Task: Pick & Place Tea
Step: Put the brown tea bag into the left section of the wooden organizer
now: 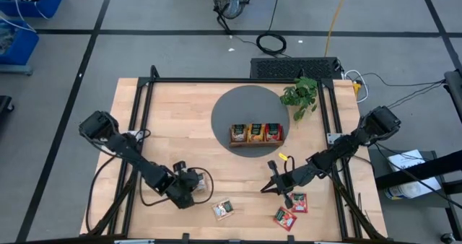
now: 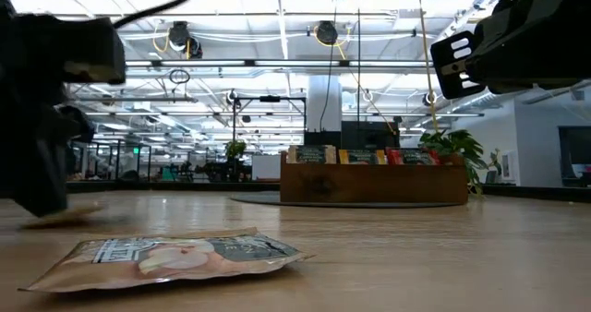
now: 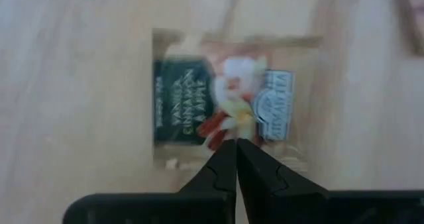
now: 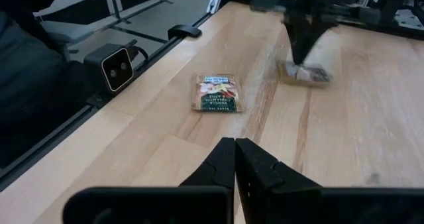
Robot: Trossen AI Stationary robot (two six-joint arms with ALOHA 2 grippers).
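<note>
A beige tea sachet (image 3: 225,108) with a dark green label is right at the tips of my left gripper (image 3: 236,144), which is shut. The right wrist view shows that sachet (image 4: 303,73) below the left arm. A second beige sachet (image 1: 223,209) lies flat just to the right of it. Two red sachets (image 1: 298,202) (image 1: 284,218) lie near the table's near edge, beside my right gripper (image 1: 274,183). The right gripper (image 4: 235,144) is shut and hangs over bare wood. More sachets stand in the wooden tray (image 1: 256,133). My left gripper points down from above, and its shut fingertips (image 3: 228,151) meet at one edge of the beige sachet (image 3: 218,154). The fingers hide the spot, so I cannot tell whether they pinch the sachet. The sachet moves with them.
The tray rests on a dark round mat (image 1: 227,103) at the table's far middle. A small green plant (image 1: 302,94) stands right of the mat. A black frame (image 1: 141,128) runs along the table's left and right sides. Open wood lies between the mat and the loose sachets.
</note>
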